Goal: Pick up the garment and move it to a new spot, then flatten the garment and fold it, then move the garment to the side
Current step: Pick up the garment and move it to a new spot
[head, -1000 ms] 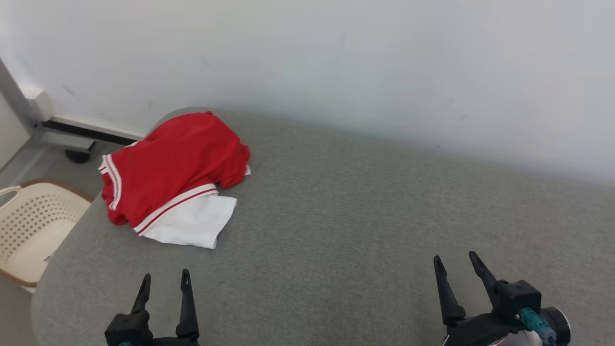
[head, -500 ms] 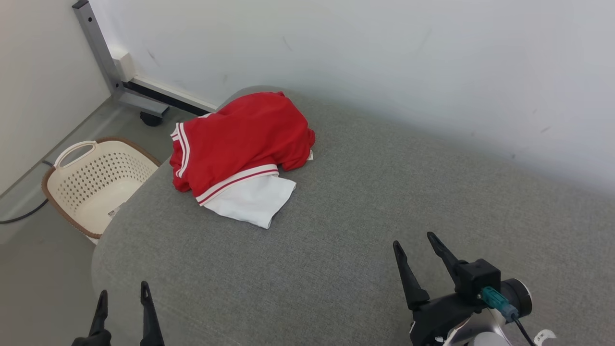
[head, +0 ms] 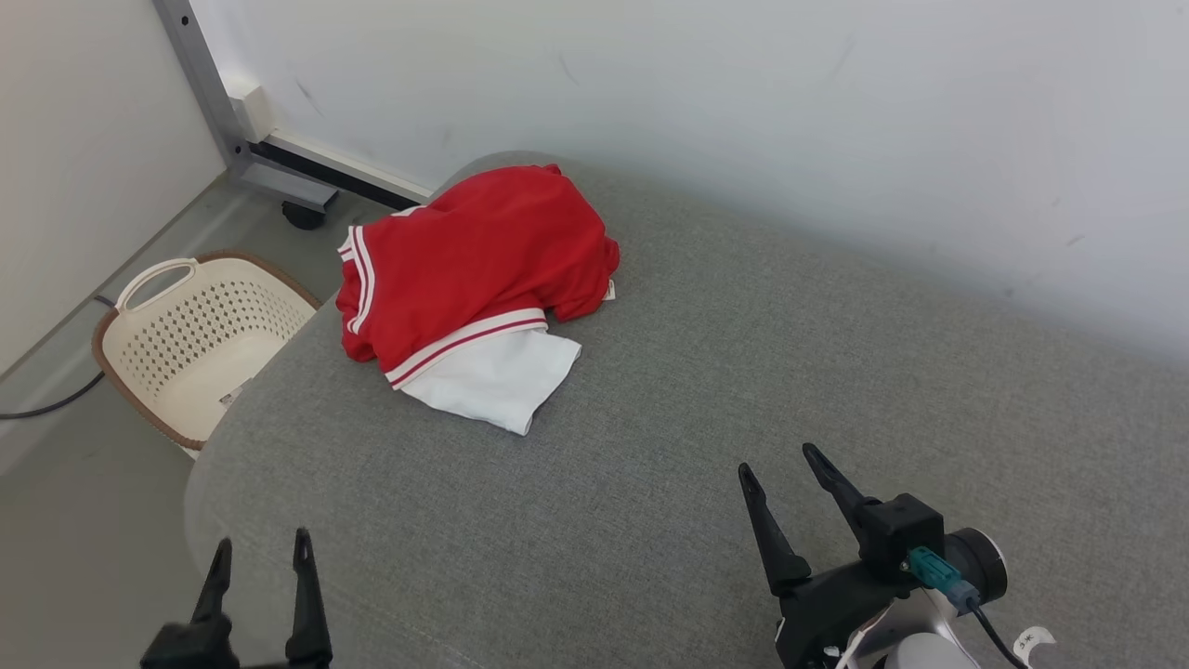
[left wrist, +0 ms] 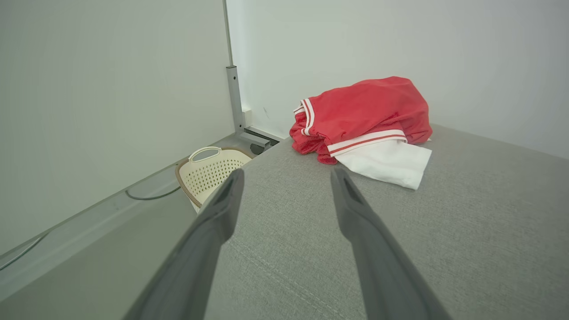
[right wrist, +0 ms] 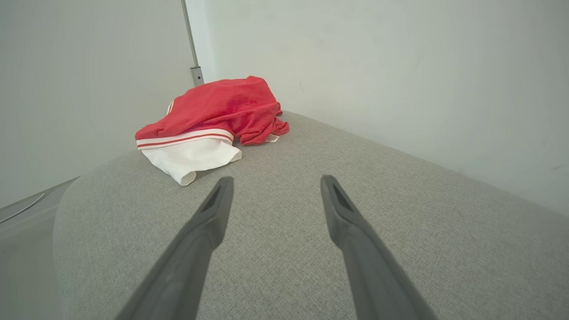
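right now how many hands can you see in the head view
2. The left hand is at the lower left, at the near edge of the grey cushion; the right hand is at the lower right, over it. Both are open and empty.

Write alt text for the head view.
A crumpled red and white garment lies at the far left of a grey padded surface. The left gripper and right gripper hover open and empty near its front edge. A cream basket stands on the floor beside it.
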You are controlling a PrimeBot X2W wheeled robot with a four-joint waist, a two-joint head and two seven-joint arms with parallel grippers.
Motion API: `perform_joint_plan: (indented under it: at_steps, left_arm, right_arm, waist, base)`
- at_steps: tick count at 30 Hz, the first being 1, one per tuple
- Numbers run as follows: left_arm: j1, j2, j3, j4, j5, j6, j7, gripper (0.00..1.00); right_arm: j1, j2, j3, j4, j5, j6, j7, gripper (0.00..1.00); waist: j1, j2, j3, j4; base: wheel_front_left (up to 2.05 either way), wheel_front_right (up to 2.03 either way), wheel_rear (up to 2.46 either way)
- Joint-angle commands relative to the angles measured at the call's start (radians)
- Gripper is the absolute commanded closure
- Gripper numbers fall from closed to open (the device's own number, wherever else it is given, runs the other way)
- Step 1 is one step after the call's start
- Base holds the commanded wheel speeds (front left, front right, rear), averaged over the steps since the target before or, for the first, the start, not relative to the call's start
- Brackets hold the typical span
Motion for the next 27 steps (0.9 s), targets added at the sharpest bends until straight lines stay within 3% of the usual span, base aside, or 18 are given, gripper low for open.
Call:
perform_joint_plan:
  at_steps: [1,7,10,13,27]
  left_arm:
    - [-0.043,0.009,-0.008,0.017,0.005,-0.013,0.011,0.00]
    - [-0.255,0.024,-0.059,0.181,-0.009,-0.081,0.134,0.00]
    - [-0.418,0.023,-0.114,0.314,-0.012,-0.149,0.237,0.00]
    - [-0.531,0.045,-0.143,0.405,-0.014,-0.183,0.284,0.00]
    - [-0.864,0.090,-0.146,0.631,-0.134,-0.216,0.428,0.00]
  right_arm:
    - [0.003,-0.002,0.000,0.002,0.004,-0.002,0.001,0.00]
    - [0.029,-0.002,-0.026,-0.016,-0.017,-0.002,0.014,0.00]
    - [0.062,-0.002,-0.062,-0.057,-0.043,-0.002,0.033,0.00]
    - [0.086,-0.002,-0.075,-0.106,-0.068,-0.002,0.060,0.00]
    - [0.133,-0.002,-0.123,-0.389,-0.193,-0.002,0.205,0.00]
  waist:
    - [0.0000,0.0000,-0.001,-0.001]
    - [0.0000,0.0000,0.006,-0.008]
    - [0.0000,0.0000,0.027,-0.021]
    - [0.0000,0.0000,0.054,-0.057]
    - [0.0000,0.0000,0.261,-0.248]
  base:
    - [0.00,0.00,0.00]
    - [0.00,0.00,0.00]
    - [0.00,0.00,0.00]
    - [0.00,0.00,0.00]
    - [0.00,0.00,0.00]
